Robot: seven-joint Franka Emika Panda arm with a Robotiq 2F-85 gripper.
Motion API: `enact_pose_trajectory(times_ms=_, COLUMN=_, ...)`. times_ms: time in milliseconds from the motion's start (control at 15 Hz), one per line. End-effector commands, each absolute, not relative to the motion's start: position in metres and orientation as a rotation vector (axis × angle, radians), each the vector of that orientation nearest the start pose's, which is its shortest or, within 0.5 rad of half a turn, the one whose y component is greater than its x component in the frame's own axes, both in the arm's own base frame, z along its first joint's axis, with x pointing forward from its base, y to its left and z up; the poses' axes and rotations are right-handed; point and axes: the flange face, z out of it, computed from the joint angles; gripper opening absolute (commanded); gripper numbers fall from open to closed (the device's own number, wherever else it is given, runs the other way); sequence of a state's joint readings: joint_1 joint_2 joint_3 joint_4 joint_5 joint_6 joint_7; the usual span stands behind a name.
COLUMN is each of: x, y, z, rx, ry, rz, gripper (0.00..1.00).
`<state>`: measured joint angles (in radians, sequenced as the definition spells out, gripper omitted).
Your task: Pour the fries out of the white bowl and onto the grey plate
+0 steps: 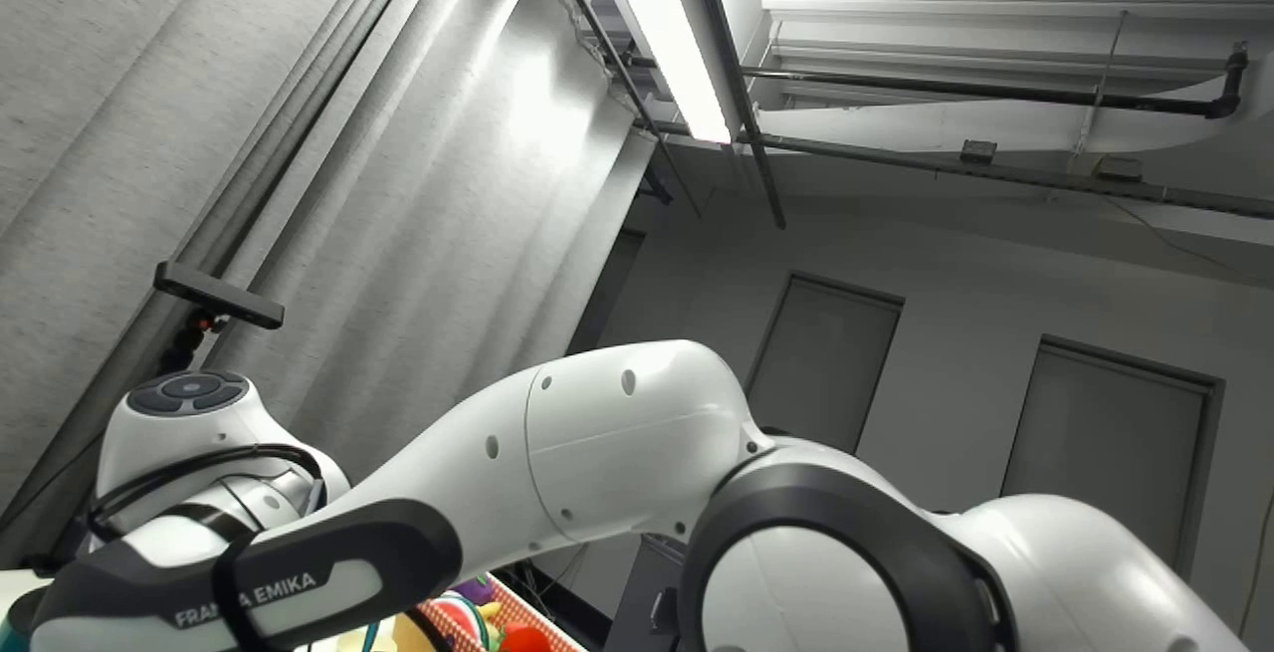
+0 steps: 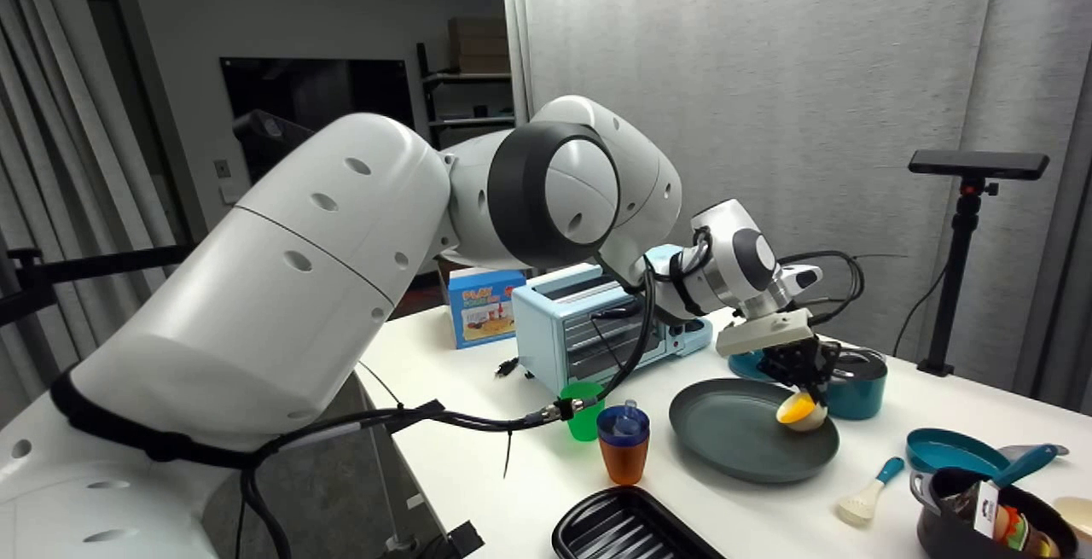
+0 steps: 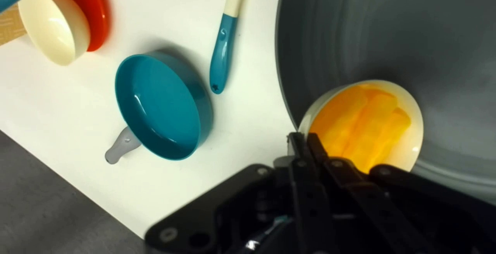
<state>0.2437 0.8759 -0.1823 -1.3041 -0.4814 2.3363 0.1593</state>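
My gripper [image 3: 307, 137] is shut on the rim of the white bowl [image 3: 416, 139], one finger inside the wall and one outside. The fries [image 3: 360, 118], orange-yellow strips, lie inside that bowl. Below is the large grey plate [image 3: 441, 44], with the bowl over its edge area. In an exterior view the bowl [image 2: 809, 425] hangs tilted at the right side of the plate [image 2: 725, 427], its mouth turned toward the plate's middle, fries still showing within. Whether the bowl touches the plate I cannot tell. An exterior view with the arm's upper links hides gripper, bowl and plate.
A teal pot [image 2: 860, 393] stands close behind the bowl. Around the plate are a cream-and-teal spatula [image 2: 868, 495], a teal pan [image 3: 159, 106], a black pot [image 2: 947, 525], an orange cup [image 2: 624, 457], a black tray [image 2: 627, 529] and a light-blue toaster oven [image 2: 546, 328].
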Motion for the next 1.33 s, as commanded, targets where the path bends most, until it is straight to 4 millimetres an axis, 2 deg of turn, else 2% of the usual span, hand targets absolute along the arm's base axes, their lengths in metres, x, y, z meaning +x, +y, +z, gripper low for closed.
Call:
enact_pose_trajectory(times_ms=0, x=0.766, y=0.078, z=0.237, rx=-3.593, ry=-0.504, rz=-0.453, gripper=0.01)
enact_pose_trajectory(times_ms=533, x=0.765, y=0.079, z=0.236, rx=-3.597, ry=-0.481, rz=-0.430, gripper=0.01)
enact_pose_trajectory(times_ms=733, x=0.760, y=0.083, z=0.234, rx=-3.518, ry=-0.503, rz=-0.327, gripper=0.01)
enact_pose_trajectory(times_ms=800, x=0.732, y=0.086, z=0.274, rx=-3.479, ry=-0.519, rz=-0.328, gripper=0.01)
enact_pose_trajectory(times_ms=1067, x=0.723, y=0.097, z=0.295, rx=-3.381, ry=-0.554, rz=-0.320, gripper=0.01)
enact_pose_trajectory(times_ms=1133, x=0.721, y=0.096, z=0.301, rx=-3.378, ry=-0.565, rz=-0.323, gripper=0.01)
enact_pose_trajectory(times_ms=1200, x=0.718, y=0.106, z=0.309, rx=-3.378, ry=-0.567, rz=-0.317, gripper=0.01)
enact_pose_trajectory(times_ms=1267, x=0.717, y=0.103, z=0.312, rx=-3.412, ry=-0.554, rz=-0.333, gripper=0.01)
